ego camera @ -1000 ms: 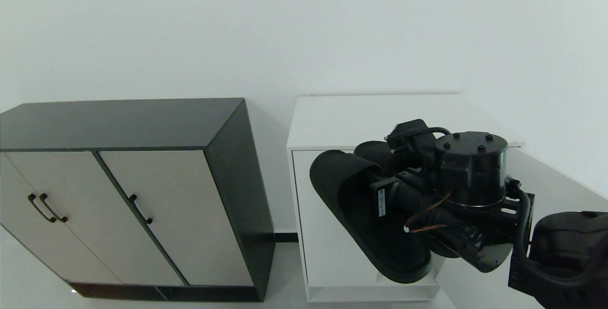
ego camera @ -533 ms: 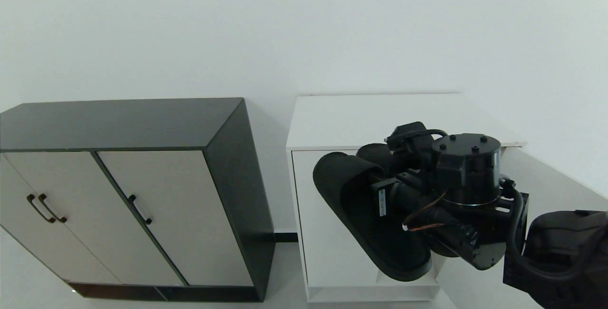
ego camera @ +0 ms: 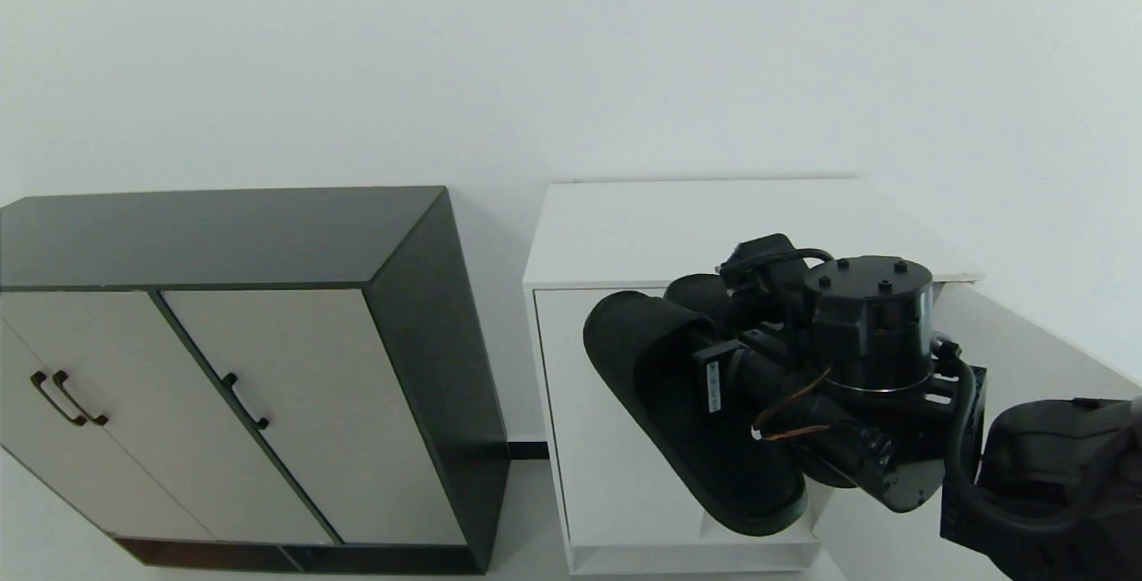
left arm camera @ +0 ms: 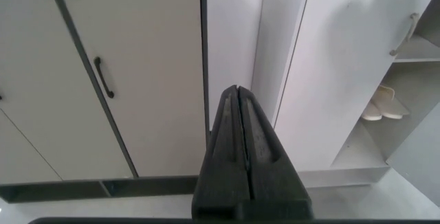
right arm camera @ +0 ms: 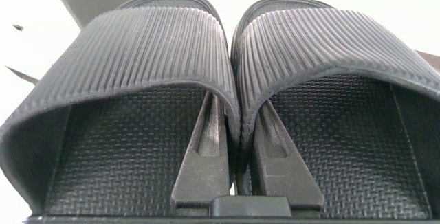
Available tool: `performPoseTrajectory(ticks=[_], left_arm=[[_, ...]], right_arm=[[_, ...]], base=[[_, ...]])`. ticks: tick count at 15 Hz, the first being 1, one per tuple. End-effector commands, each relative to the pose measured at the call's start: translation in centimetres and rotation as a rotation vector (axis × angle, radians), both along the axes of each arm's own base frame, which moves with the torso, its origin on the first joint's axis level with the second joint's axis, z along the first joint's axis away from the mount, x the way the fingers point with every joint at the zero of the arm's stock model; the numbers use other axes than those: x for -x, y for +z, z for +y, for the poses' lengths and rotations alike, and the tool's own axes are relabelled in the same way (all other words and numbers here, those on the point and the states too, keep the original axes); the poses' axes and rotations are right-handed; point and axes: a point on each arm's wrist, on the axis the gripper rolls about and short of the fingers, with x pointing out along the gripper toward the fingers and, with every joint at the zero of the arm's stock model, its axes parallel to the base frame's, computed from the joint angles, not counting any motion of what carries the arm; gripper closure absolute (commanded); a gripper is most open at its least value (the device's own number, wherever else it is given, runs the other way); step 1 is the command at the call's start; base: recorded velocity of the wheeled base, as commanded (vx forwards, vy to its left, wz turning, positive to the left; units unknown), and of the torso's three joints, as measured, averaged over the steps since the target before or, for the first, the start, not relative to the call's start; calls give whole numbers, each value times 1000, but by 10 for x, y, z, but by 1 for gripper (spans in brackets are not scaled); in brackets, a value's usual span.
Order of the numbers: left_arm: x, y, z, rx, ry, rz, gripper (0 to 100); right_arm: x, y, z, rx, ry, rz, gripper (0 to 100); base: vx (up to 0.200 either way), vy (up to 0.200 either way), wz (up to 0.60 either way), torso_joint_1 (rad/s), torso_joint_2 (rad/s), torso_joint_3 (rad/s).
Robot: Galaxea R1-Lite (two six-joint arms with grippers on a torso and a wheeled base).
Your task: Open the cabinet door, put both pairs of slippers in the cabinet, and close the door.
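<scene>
My right gripper (ego camera: 714,367) is shut on a pair of black slippers (ego camera: 678,402), held side by side in the air in front of the white cabinet (ego camera: 678,224). In the right wrist view its fingers (right arm camera: 203,148) reach into the two slippers (right arm camera: 144,66) and pinch their inner walls together. The cabinet's right door (ego camera: 1026,340) stands open. A pair of white slippers (left arm camera: 385,104) lies on a shelf inside it. My left gripper (left arm camera: 238,93) is shut and empty, low and facing the gap between the two cabinets.
A black cabinet (ego camera: 205,233) with grey doors (ego camera: 294,402), all shut, stands left of the white one against the white wall. A narrow gap (ego camera: 508,367) separates them. The white cabinet's left door (left arm camera: 344,80) is shut.
The head view has shifted, so both cabinets sit a little further left in the picture. The right gripper keeps its hold on the black slippers.
</scene>
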Motion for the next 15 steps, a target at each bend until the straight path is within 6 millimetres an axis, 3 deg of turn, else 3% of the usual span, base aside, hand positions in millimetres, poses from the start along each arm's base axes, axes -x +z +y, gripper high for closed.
performPoseTrajectory(ticks=[1, 15], left_arm=[[0, 0, 0, 0, -1, -1, 100], [0, 0, 0, -3, -5, -1, 100]], right_arm=[[0, -1, 1, 3, 0, 3, 100], [0, -10, 2, 20, 4, 17, 100]], base=[[0, -200, 0, 7, 2, -2], [0, -200, 0, 3, 3, 1]])
